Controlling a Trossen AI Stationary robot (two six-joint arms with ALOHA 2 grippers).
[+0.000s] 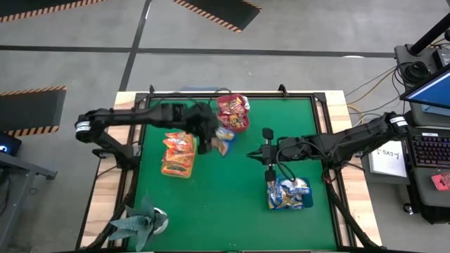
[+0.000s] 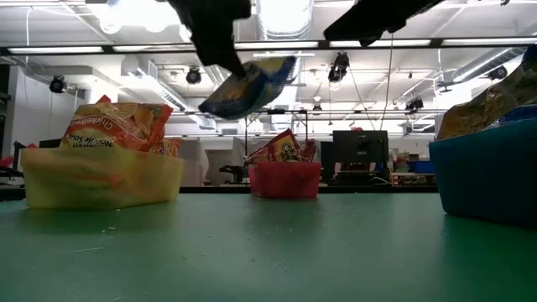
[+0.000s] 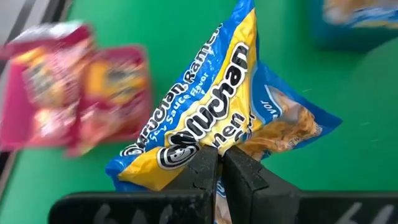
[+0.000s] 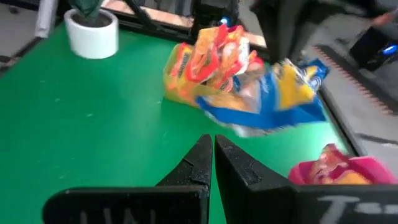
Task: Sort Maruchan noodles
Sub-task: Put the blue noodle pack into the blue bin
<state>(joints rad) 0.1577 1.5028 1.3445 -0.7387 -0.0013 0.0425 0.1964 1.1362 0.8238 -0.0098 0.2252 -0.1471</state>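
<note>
At the table's left side, the yellow-green plastic tray (image 1: 177, 167) holds a stack of crinkly orange ramen packets (image 1: 178, 147), with a strip of green table mat (image 1: 211, 211) between it and the left edge. Just right of that tray, the left gripper (image 1: 211, 140) is clamped on a blue-and-yellow Maruchan noodle packet (image 3: 205, 118), held up in the air clear of the mat, between the yellow-green tray and the red plastic tray (image 1: 233, 121). The red tray, near the far edge, carries dark red packets (image 1: 234, 105). Right of the held packet lies open mat. The right gripper (image 1: 268, 153) hovers there, fingers together on nothing. Toward the right edge, the blue plastic tray (image 1: 288, 200) holds more blue-and-yellow packets (image 1: 285, 190). The middle of the near half of the mat is open.
</note>
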